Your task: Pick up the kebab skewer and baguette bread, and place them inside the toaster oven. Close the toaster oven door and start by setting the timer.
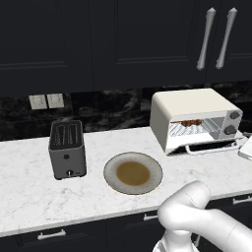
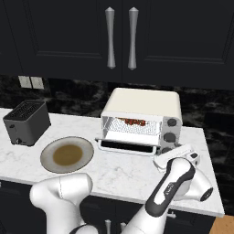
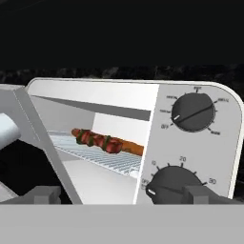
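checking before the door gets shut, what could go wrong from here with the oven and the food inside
1. The toaster oven door hangs open and the open claw sits by the door's edge, just below the lower knob, so the timer might get turned before closing.
2. The kebab skewer and baguette bread lie well back on the rack; a hard swing of the door could jolt them.

Even, soft rendered light; pale marble counter (image 1: 29,192) bright, black upper cabinets (image 1: 123,34) dim. Faint shadows under the cream-white box oven (image 2: 141,103). Sharp throughout, no glare or blur.
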